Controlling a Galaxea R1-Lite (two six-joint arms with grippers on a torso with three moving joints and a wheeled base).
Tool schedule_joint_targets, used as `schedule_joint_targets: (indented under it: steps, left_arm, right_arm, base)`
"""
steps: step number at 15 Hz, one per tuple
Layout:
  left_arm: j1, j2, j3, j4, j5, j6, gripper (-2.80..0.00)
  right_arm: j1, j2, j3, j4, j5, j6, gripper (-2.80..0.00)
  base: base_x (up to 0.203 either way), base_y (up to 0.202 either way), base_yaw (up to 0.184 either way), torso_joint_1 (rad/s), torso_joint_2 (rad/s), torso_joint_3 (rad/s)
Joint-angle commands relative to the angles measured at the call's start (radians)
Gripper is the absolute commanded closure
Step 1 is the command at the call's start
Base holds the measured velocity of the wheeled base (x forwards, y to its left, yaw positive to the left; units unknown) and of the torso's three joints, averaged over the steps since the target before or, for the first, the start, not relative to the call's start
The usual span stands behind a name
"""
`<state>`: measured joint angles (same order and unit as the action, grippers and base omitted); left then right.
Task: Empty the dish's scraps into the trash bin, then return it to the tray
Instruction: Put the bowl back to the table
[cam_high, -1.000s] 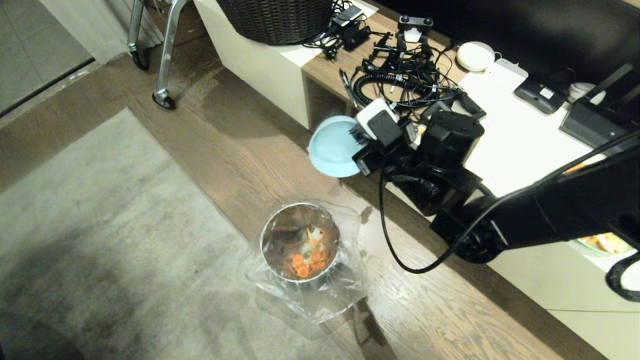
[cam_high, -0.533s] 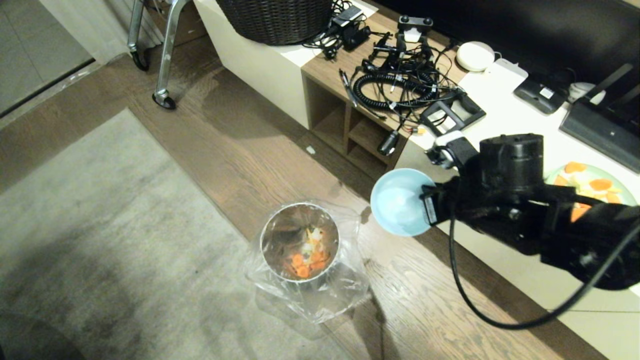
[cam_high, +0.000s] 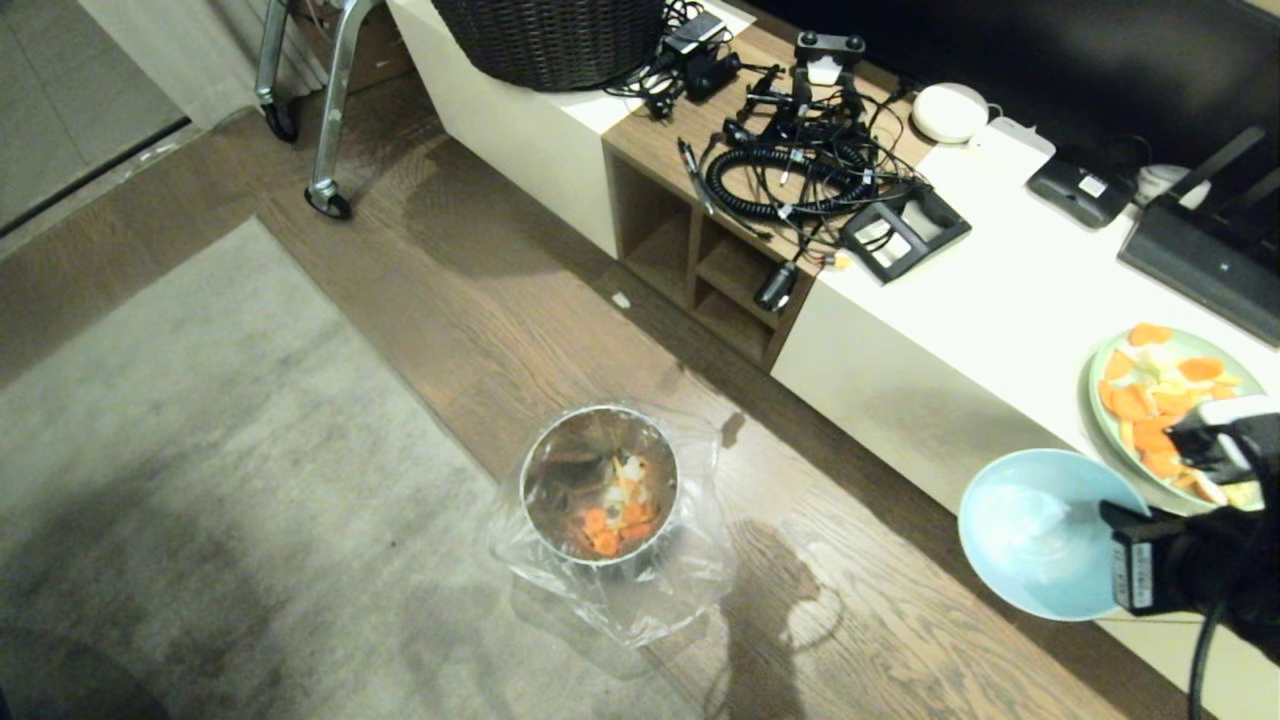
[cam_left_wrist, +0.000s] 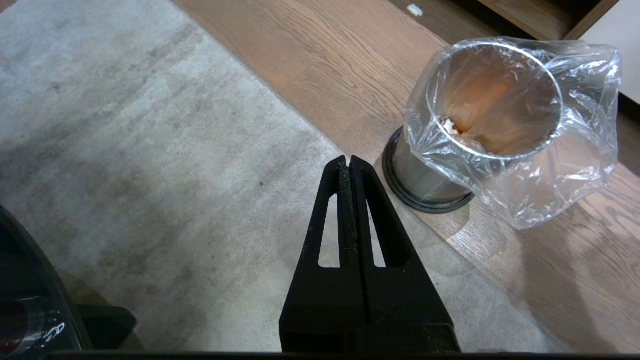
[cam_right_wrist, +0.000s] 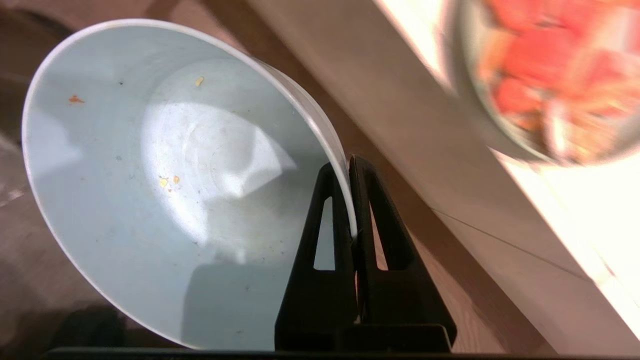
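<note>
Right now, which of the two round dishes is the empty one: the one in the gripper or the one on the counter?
The pale bowl pinched by the right gripper is empty apart from tiny flecks. The plate on the white counter holds orange slices.

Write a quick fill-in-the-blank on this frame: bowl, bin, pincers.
1. The right pincer is shut on the rim of the ____.
2. The orange scraps lie inside the ____.
3. The bin is lined with clear ____.
4. The left pincer is shut and holds ____.

Missing words: bowl; bin; plastic; nothing
</note>
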<state>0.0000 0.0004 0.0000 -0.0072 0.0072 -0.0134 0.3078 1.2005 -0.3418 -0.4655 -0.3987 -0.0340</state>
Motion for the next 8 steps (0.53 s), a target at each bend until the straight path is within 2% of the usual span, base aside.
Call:
schedule_joint_targets:
  steps: [1,3,5,8]
  left_arm:
    - [0.0,0.0,0.0,0.0,0.0,0.0,0.0]
    - [0.0,0.0,0.0,0.0,0.0,0.0,0.0]
    - [0.0,0.0,0.0,0.0,0.0,-0.001,0.0]
    - [0.0,0.0,0.0,0.0,0.0,0.0,0.0]
  right_arm:
    - [-0.095,-0.247,0.104,-0.002,-0.003,-0.01,0.0]
    - [-0.172,-0.415,0.19,0.003,0.026,-0.031,0.0]
    - [-0.256,-0.594,0.272,0.009,0.068,-0.085,0.0]
    - [-0.331,-0.82,0.325,0.114,0.108,-0.132,0.0]
  base:
    - [0.0,0.0,0.0,0.0,0.0,0.0]
    - [0.0,0.0,0.0,0.0,0.0,0.0]
    - [0.0,0.0,0.0,0.0,0.0,0.0]
    - [0.0,0.0,0.0,0.0,0.0,0.0]
